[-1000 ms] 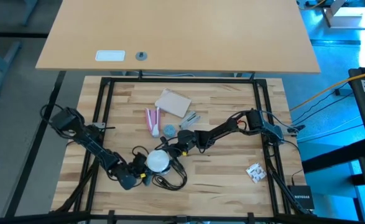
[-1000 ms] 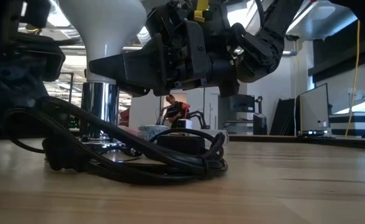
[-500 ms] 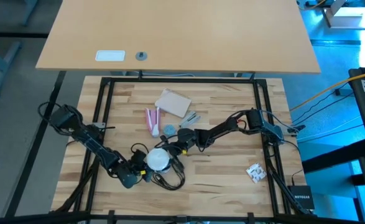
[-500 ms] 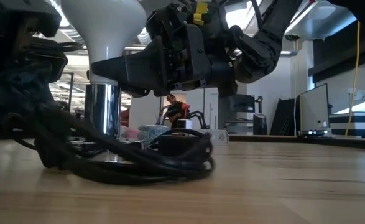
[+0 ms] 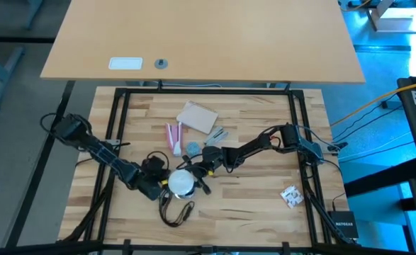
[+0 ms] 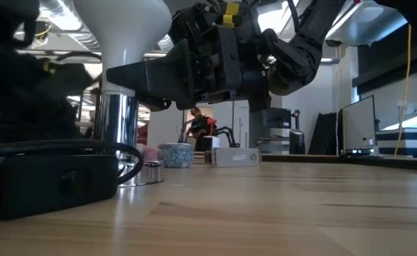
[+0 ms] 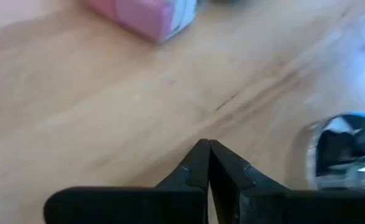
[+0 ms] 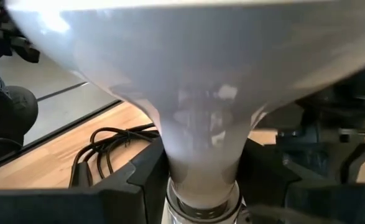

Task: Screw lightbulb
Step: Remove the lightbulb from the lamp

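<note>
Lightbulb (image 5: 181, 182): sitting at the lower centre of the high view, dome up; in the right wrist view (image 8: 194, 93) its pale dome is filling the top of the frame and its neck is narrowing down between two dark fingers; in the low view (image 6: 126, 35) it is standing at upper left above a shiny metal socket (image 6: 118, 139)

Right gripper (image 5: 197, 172): reaching in from the right of the high view to the bulb's upper right edge; its fingers (image 8: 266, 177) are clenching the neck of the lightbulb just above the screw base; in the low view (image 6: 133, 75) it is showing as a dark mass across the top centre

Left gripper (image 5: 156, 188): lying just left of the lightbulb in the high view; its fingers (image 7: 198, 168) are pressing together with nothing between them, pointing over bare wood

Black cord (image 5: 173, 210): looping on the desk (image 5: 250, 205) below the lightbulb; in the low view a black switch block (image 6: 48, 186) is lying at lower left

Pink stapler (image 5: 173, 137): lying above the lightbulb, near centre; also showing at the top of the left wrist view (image 7: 146, 15)

Light-blue cap (image 5: 193, 148): sitting just right of the pink stapler

Off-white notepad (image 5: 197, 117): lying tilted at upper centre

Small white packet (image 5: 290, 195): lying at lower right of the desk

Person (image 6: 199, 126): sitting far behind, centre of the low view
</note>
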Robot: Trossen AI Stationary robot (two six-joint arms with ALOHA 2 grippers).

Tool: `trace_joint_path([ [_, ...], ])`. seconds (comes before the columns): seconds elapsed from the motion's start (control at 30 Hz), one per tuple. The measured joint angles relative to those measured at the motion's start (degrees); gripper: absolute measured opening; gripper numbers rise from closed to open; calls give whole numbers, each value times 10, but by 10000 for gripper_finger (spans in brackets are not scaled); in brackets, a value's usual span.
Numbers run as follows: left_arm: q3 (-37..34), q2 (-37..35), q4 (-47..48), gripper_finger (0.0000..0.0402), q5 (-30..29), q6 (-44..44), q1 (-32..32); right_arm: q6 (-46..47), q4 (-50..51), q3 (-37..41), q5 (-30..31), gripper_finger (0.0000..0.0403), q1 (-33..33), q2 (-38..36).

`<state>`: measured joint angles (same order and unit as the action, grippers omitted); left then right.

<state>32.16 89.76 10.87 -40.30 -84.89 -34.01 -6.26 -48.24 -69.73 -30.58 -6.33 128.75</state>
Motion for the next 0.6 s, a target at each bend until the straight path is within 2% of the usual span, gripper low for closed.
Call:
trace_joint_path([
  [0.17, 2, -51, 0, 0, -4, 37, -2, 0, 0, 0, 2, 168, 0, 0],
  [0.4, 4, -164, -18, 0, 2, 75, -34, 0, 0, 0, 4, 168, -1, 0],
  [0.6, 4, -177, -91, 0, 20, 70, -91, 0, -6, 0, 5, 168, -1, 0],
])
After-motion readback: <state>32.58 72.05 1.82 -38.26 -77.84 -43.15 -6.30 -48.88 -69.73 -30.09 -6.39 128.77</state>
